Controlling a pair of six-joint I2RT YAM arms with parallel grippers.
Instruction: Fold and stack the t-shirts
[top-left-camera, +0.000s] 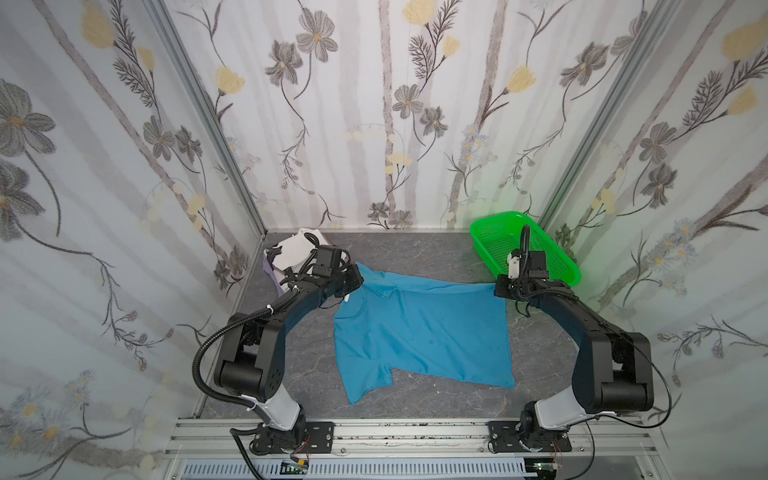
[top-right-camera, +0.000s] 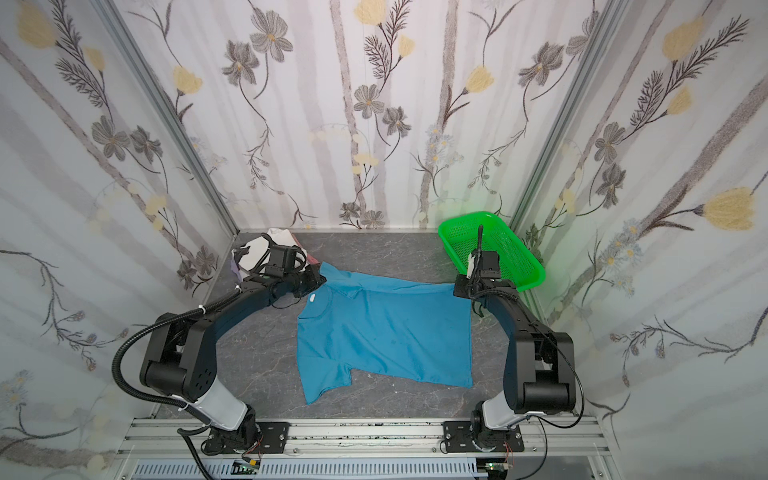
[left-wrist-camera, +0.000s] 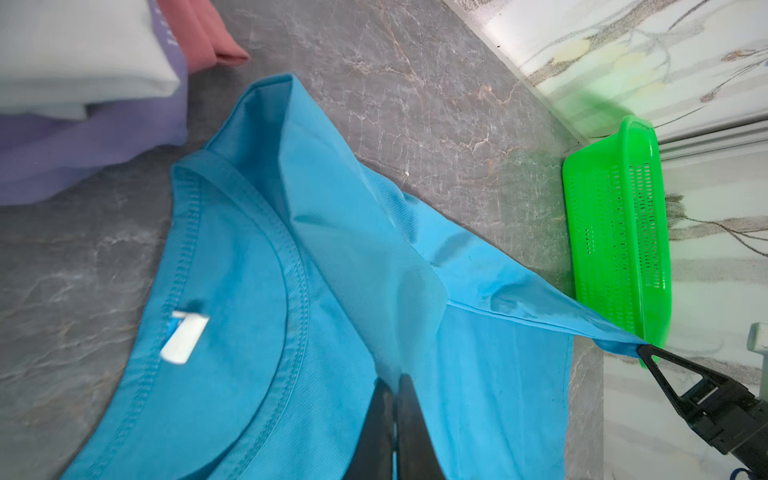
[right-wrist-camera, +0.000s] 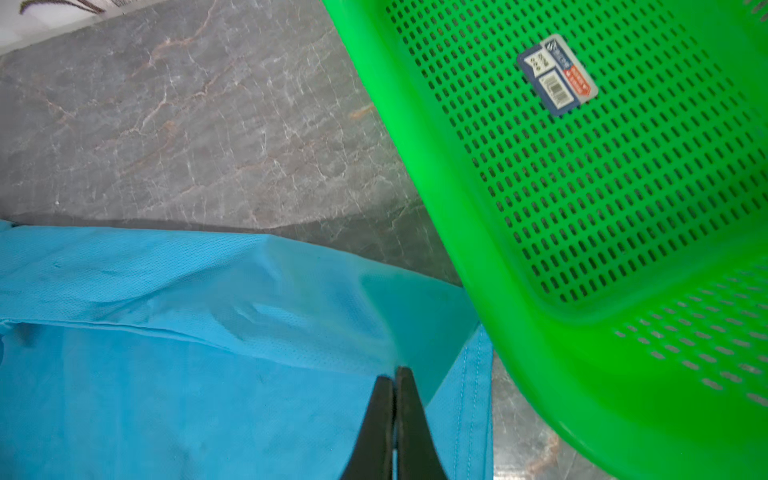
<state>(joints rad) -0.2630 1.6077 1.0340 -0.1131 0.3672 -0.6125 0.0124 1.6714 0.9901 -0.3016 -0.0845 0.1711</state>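
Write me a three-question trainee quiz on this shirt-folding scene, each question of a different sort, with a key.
1. True or false: the left jaws and the right jaws are each shut on the bright blue short-sleeved cloth t-shirt.
2. Seen in both top views, where does the green plastic mesh basket stand?
A) in the far right corner
B) in the far left corner
C) at the near edge, in the middle
3. Fill in the colour: in the left wrist view, the folded white cloth shirt lies on top of a folded ______ one.

Key:
1. True
2. A
3. Lavender: the lavender shirt lies under the white one.
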